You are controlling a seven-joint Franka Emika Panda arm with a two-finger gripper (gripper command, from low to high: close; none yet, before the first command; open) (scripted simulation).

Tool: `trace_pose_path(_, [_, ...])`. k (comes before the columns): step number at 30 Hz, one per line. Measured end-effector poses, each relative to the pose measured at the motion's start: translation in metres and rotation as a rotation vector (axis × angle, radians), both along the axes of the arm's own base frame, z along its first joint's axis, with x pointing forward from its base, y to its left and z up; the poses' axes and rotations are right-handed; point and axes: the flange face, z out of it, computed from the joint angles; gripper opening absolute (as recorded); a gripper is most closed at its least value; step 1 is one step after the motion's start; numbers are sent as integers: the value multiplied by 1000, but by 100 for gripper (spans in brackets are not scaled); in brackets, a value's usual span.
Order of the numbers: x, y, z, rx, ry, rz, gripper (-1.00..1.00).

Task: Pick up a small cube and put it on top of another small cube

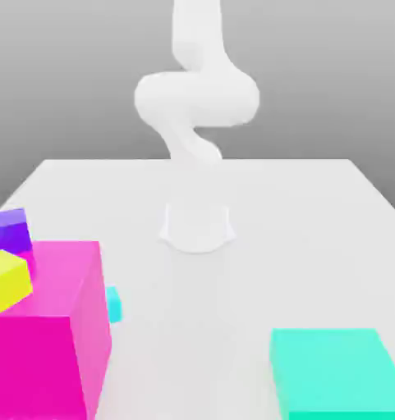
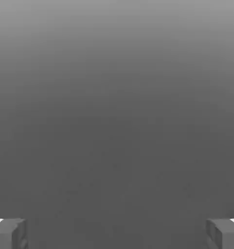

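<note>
My fingers (image 2: 9, 233) are spread wide with nothing between them, facing blank grey; the yellow cube (image 1: 6, 280) sits on the magenta block (image 1: 61, 328) at the exterior view's left, purple cube (image 1: 10, 230) just behind it; both lie well below me.

two cams: one front-on over the table, one on the hand facing blank grey.

exterior view sits low and close at the table's (image 1: 315, 213) near edge, looking across it at the arm (image 1: 196, 98) standing at the far side; pink block (image 1: 44, 328) at the exterior view's left and teal block (image 1: 340, 373) at its right are cut by the frame, so they lie nearest the lens. hand view looks out past its two fingertips (image 2: 9, 233) at the frame's edges into plain grey backdrop; no table part is shared between the two views.
</note>
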Motion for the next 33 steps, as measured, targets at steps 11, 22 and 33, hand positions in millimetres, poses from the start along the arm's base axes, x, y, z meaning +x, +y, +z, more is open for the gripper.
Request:
trace_pose_path(11, [55, -100, -122, 47, 200, -433, 0])
trace_pose_path(22, [41, -216, -255, 152, 374, -844, 0])
trace_pose_path(33, [-35, -303, -382, 343, 512, -1225, 0])
